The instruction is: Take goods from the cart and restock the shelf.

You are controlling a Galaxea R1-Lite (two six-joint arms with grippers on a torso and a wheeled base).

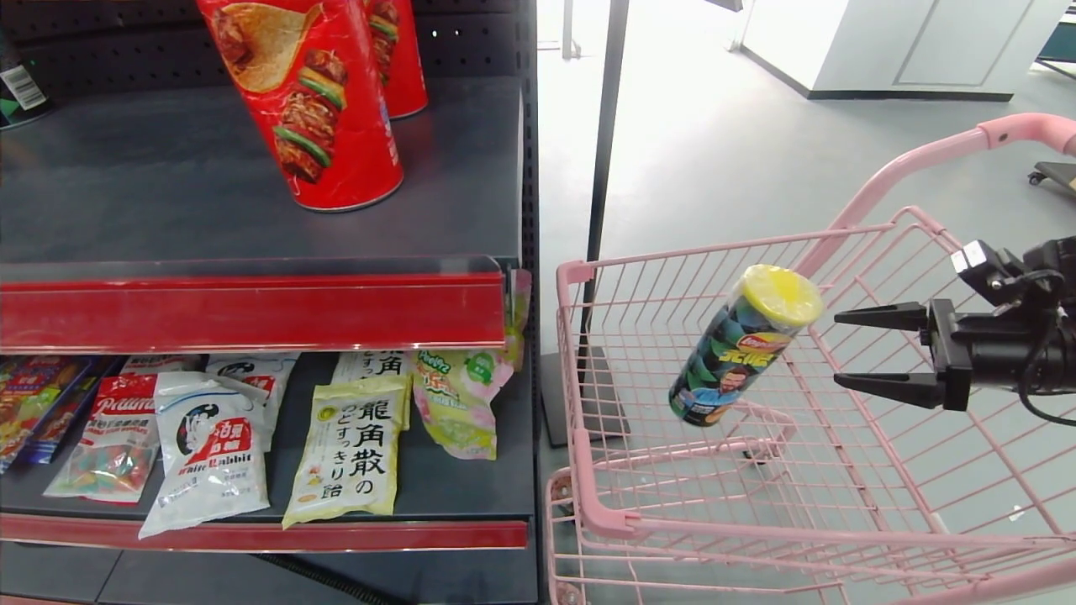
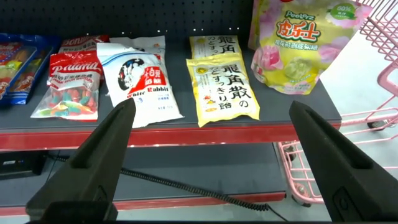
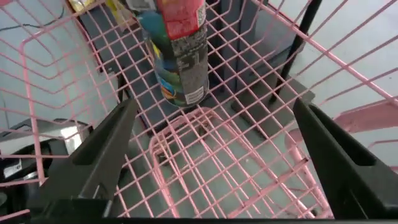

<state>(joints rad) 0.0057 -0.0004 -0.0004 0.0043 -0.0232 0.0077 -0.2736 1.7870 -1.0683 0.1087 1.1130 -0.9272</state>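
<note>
A dark chip can (image 1: 744,344) with a yellow lid leans tilted inside the pink wire cart (image 1: 580,395); the right wrist view has the same can (image 3: 177,56) ahead of my fingers. My right gripper (image 1: 878,348) hovers open over the cart, just right of the can's lid, with nothing between its fingers. My left gripper (image 2: 214,155) is open in front of the lower shelf (image 2: 186,134), facing snack bags. Two red chip cans (image 1: 311,97) stand on the upper shelf (image 1: 168,176).
Several snack bags lie on the lower shelf: a white bag (image 1: 210,449), a yellow-green bag (image 1: 349,458) and a green-pink bag (image 1: 458,403). A red price rail (image 1: 252,311) fronts the upper shelf. A black post (image 1: 601,168) stands between shelf and cart.
</note>
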